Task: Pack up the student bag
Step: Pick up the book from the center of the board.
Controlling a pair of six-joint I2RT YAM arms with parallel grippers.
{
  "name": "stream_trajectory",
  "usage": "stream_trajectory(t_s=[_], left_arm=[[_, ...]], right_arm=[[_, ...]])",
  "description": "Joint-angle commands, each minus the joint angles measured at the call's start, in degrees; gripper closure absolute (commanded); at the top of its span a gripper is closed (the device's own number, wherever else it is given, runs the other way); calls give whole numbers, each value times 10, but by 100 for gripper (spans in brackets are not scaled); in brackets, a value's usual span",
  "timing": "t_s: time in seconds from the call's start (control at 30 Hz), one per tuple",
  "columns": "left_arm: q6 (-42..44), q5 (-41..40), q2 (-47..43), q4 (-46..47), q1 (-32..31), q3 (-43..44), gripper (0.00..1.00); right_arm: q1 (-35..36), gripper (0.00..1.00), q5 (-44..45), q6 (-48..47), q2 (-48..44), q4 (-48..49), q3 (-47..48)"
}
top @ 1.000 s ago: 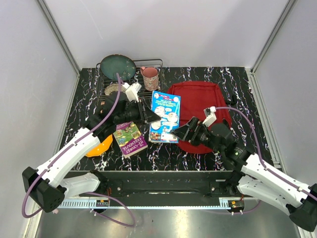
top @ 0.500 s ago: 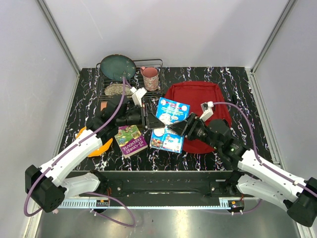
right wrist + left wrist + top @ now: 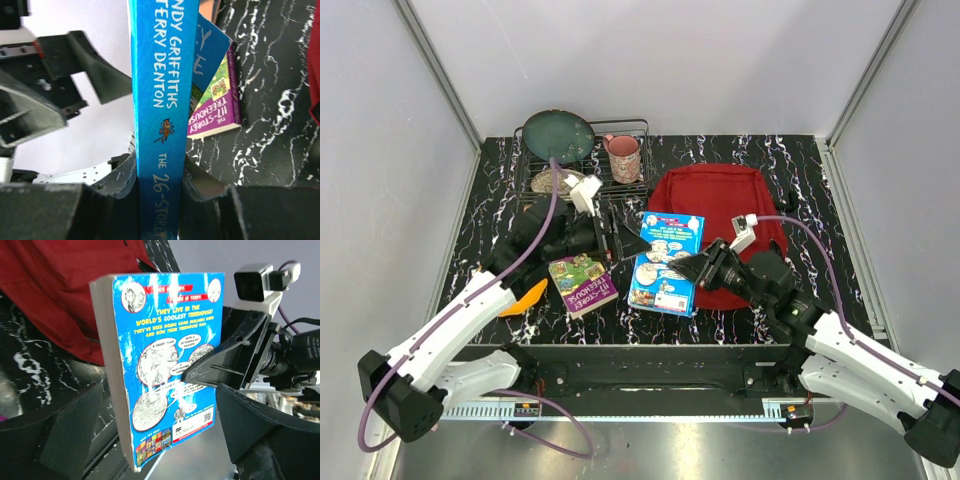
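Right wrist shows blue book point(image 3: 162, 100) spine reading "Griffiths, Terry Denton".

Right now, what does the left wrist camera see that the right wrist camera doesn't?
Only the left wrist view shows the cartoon back cover of the blue book and the right arm's small camera. Only the right wrist view shows its spine with the authors' names, plus the purple book lying on the table. Both show the blue book pinched in the right gripper.
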Motion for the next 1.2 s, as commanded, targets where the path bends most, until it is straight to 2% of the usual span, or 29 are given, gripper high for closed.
stream_trajectory(t_s=[0.0, 0.2, 0.3, 0.5, 0.63, 0.8, 0.93, 1.03, 1.07, 1.1, 1.17], left_arm=[[39, -97, -45, -32, 1, 28, 1], [31, -95, -51, -26, 0, 11, 1], [13, -69, -45, 10, 0, -8, 1], [-40, -15, -19, 135, 1, -64, 1], [-57, 15, 0, 202, 0, -85, 1], [-80, 27, -2, 259, 1, -106, 1], [-95, 67, 0, 326, 2, -111, 1], [-99, 77, 5, 340, 3, -107, 1], [-100, 79, 6, 343, 3, -106, 3], [-103, 82, 6, 346, 3, -106, 17], [-104, 83, 6, 350, 4, -104, 34]], right_arm=[[2, 100, 5, 8, -37, 27, -11], [2, 100, -20, 24, -43, 67, -29], [2, 100, -34, 29, -39, 96, -34], [2, 100, -85, 46, -8, 179, -35], [2, 100, -127, 74, 3, 272, -51], [3, 100, -140, 82, -2, 283, -58], [2, 100, -152, 86, -5, 291, -67], [2, 100, -165, 88, 0, 294, -70], [2, 100, -168, 90, 1, 294, -69], [2, 100, -172, 90, 2, 291, -68], [2, 100, -173, 88, 0, 266, -64]])
